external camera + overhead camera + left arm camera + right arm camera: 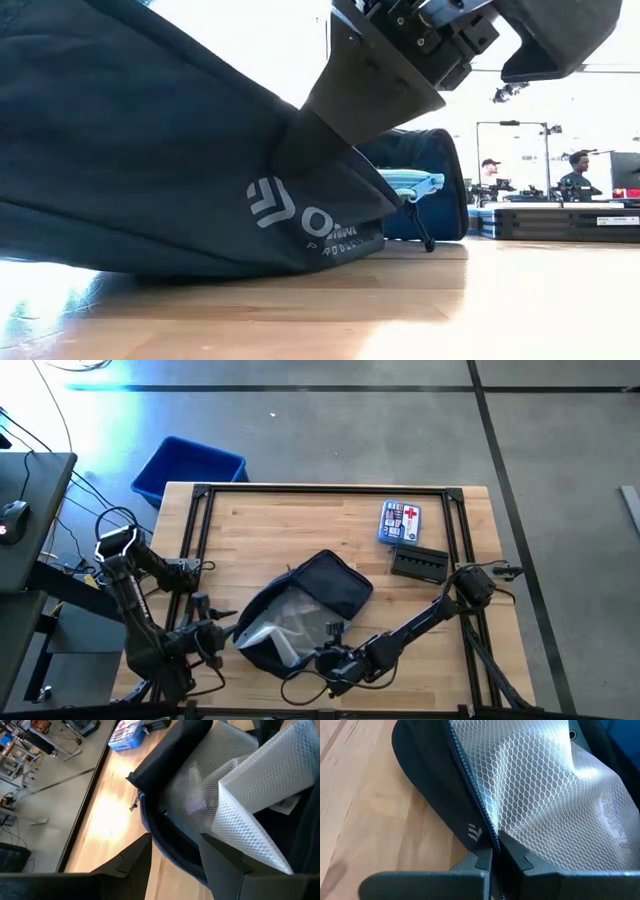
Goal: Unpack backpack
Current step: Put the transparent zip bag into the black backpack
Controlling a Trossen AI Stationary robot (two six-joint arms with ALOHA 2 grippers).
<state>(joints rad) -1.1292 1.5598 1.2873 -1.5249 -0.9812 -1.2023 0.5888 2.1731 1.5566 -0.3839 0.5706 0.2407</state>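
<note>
The dark navy backpack [305,605] lies open on the wooden table, its underside on the wood. A white mesh-patterned clear pouch [285,625] lies in its opening. My right gripper [496,852] is at the backpack's near rim, shut on the zipper edge just by the white logo [475,832]. My left gripper [175,855] is open at the backpack's left rim [160,837], with one finger over the wood and the other over the bag's opening beside the pouch [240,790]. My right gripper pinches the backpack's zipper edge [490,837] between its two fingertips, next to the logo on the near side. The fingers slant down from the table's near right. The fabric rises to the finger [320,125]; the bag's underside [200,265] stays on the table. My left gripper stands astride the rim; whether it touches I cannot tell.
A blue first-aid box [401,521] and a black case [418,563] lie near the table's far right corner. A bright blue bin [190,468] stands on the floor beyond the far left corner. Bare wood [270,525] lies far of the backpack. People show in the room behind [578,172].
</note>
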